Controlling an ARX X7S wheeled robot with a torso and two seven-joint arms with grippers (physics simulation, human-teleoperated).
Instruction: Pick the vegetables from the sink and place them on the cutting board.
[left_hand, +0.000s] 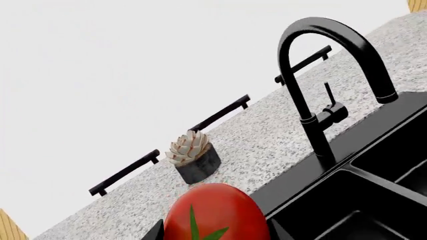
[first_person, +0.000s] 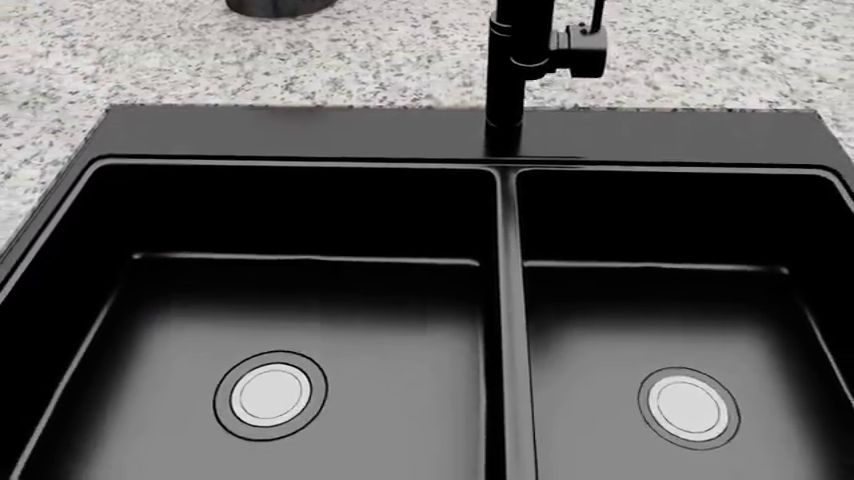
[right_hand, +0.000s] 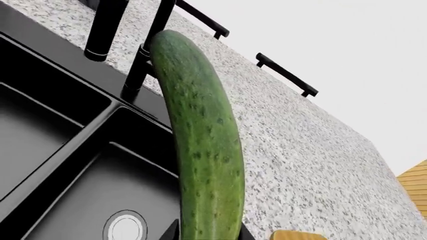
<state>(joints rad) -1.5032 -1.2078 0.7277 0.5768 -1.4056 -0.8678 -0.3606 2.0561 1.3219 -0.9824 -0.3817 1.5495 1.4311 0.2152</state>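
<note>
The tomato (left_hand: 215, 212) sits right at the left claw, filling the near edge of the left wrist view, red and glossy with its green stem facing the camera. Only a dark sliver of the left claw (left_hand: 155, 231) shows beside it, pressed against the fruit's flank, so the claw appears clamped on the tomato, held up above the speckled desk (left_hand: 267, 135). Beyond the tomato stand a small potted succulent (left_hand: 192, 156) and the black faucet (left_hand: 320, 85) at the sink (left_hand: 373, 200) rim.

The cucumber (right_hand: 203, 145) rises straight out from the right claw (right_hand: 207, 235), whose dark tips flank its lower end — closed on it. It is held above the sink's edge and the desk beside it.

In the head view both basins lie bare — just the two silver drains (first_person: 271, 393).
</note>
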